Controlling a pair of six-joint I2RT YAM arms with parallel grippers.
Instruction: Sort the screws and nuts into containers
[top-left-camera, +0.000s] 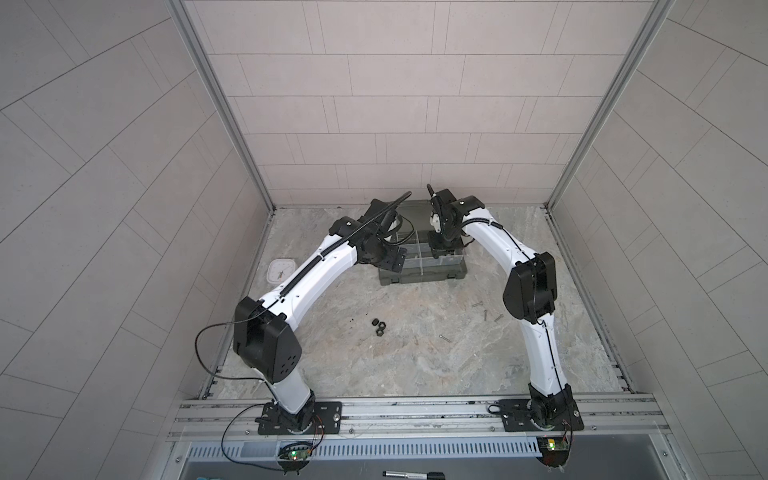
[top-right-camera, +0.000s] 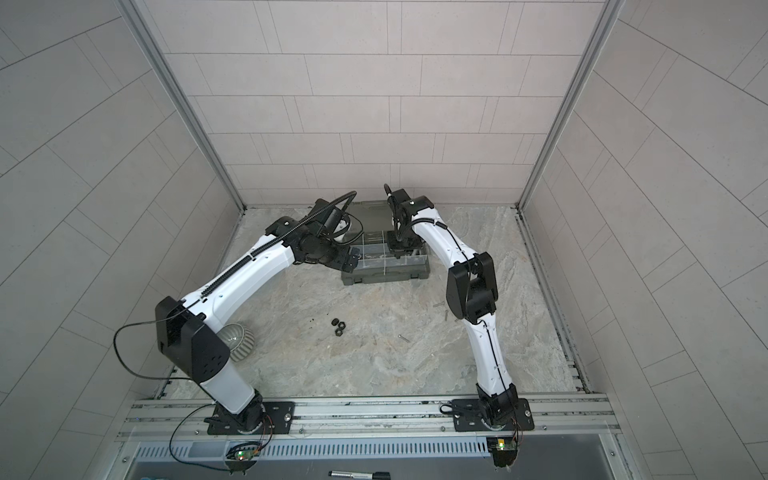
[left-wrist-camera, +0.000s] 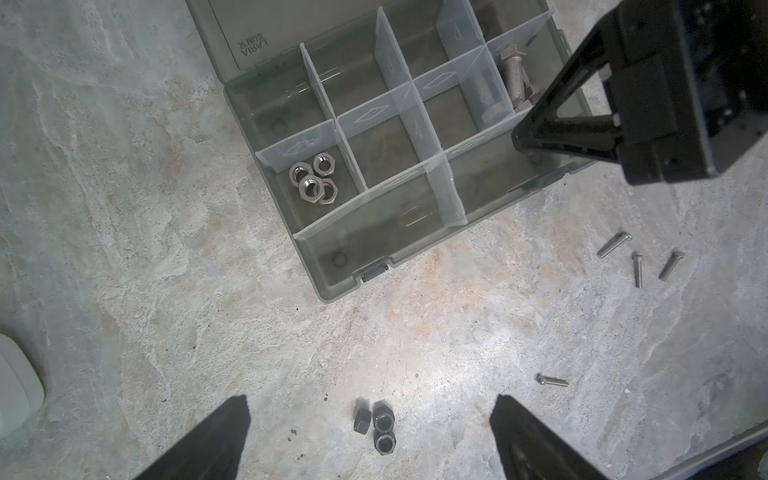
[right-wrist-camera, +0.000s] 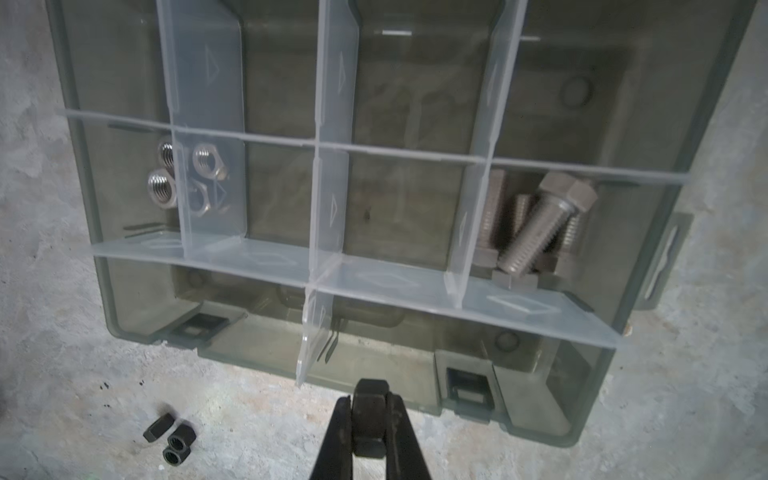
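- marbled grey tabletop, pale tiled walls.
- organizer case far centre, holding silver nuts, thick bolts.
- black nuts, thin screws loose nearer.
- right gripper pinching black nut; left gripper wide, empty.

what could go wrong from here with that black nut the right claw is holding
The black nut is pinched only at the right claw tips, near the organizer case front wall; released early, it may bounce off onto the table. The three loose black nuts lie bunched together; if the open left claw goes for one, it could scatter the others.
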